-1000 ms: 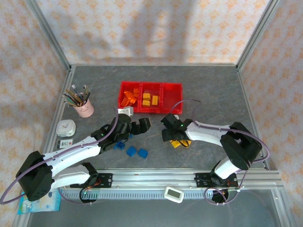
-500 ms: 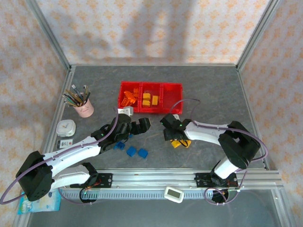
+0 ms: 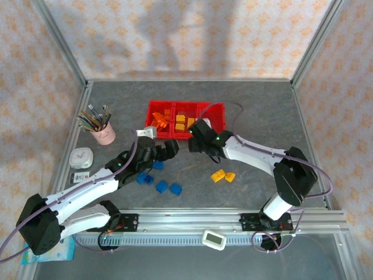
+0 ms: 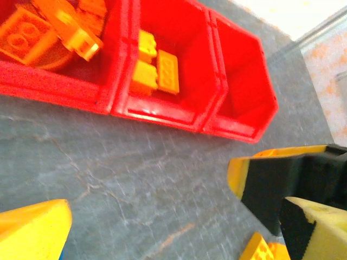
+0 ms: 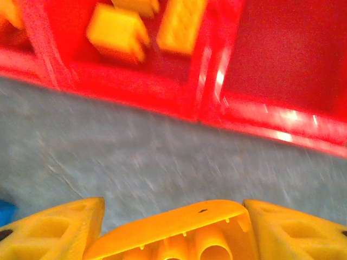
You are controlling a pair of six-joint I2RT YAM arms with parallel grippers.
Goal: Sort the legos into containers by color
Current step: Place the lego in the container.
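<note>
The red containers (image 3: 185,119) sit in a row at mid-table. Their left bin holds orange legos (image 4: 32,32), the middle bin yellow legos (image 4: 157,70), and the right bin (image 4: 241,97) is bare. My right gripper (image 3: 194,142) hovers just in front of the middle bin, shut on an orange-yellow lego (image 5: 173,233) whose hollow underside faces the camera. My left gripper (image 3: 168,149) stands open beside it, fingers (image 4: 32,230) far apart over bare table. Several blue legos (image 3: 162,186) lie near the left arm. Two orange-yellow legos (image 3: 223,175) lie to the right.
A pink pencil cup (image 3: 104,133) and a white timer (image 3: 81,158) stand at the left. A small white camera mount sits on the left gripper. The two grippers are close together in front of the bins.
My right gripper closed on a lego from the orange-yellow pile, lifted it and carried it back and left to the bins' front. The left gripper shifted slightly left, still open.
</note>
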